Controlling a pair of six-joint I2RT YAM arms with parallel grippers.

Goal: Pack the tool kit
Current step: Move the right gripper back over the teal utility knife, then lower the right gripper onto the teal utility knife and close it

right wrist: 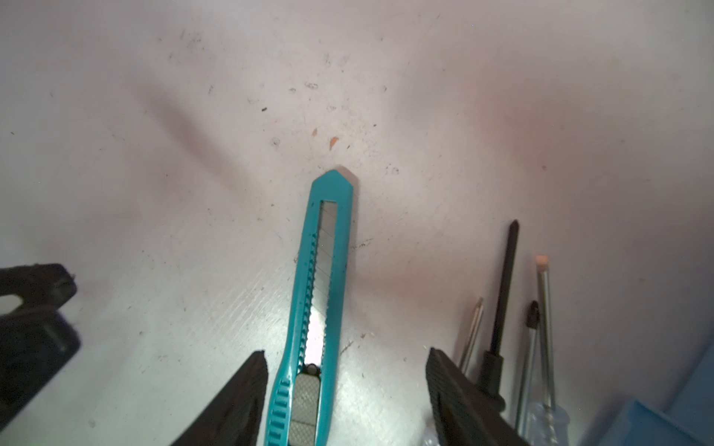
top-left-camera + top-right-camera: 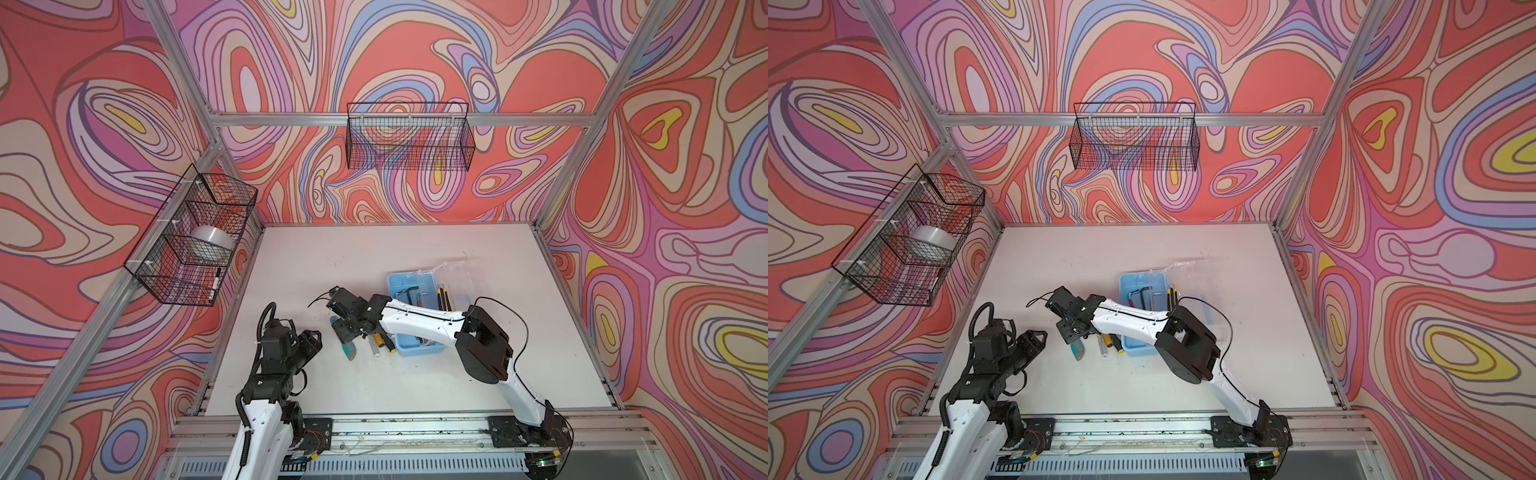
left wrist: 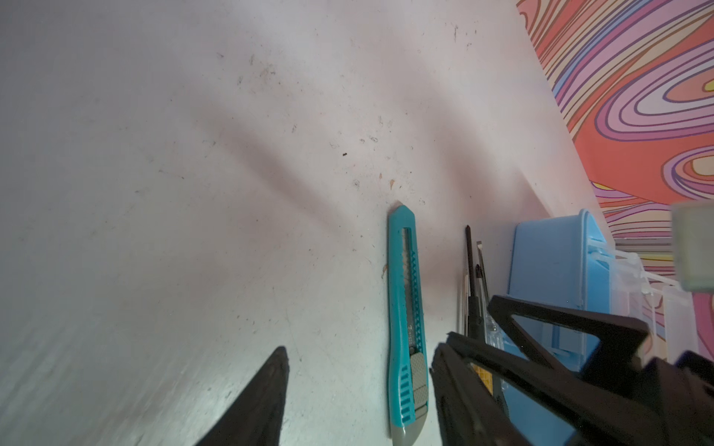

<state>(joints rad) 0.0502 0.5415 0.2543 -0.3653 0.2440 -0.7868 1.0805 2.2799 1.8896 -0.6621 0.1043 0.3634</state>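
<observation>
The light-blue tool kit case stands open right of centre, with hex keys and pencils inside and its clear lid folded back. A teal utility knife lies flat on the table left of the case, with several screwdrivers between them. My right gripper reaches across the case and hangs open over the knife's handle, which lies close to one finger without a grip. My left gripper is open just left of the knife, holding nothing.
A black wire basket hangs on the back wall. Another on the left post holds a tape roll and a marker. Aluminium frame posts edge the white table. The right forearm spans the case.
</observation>
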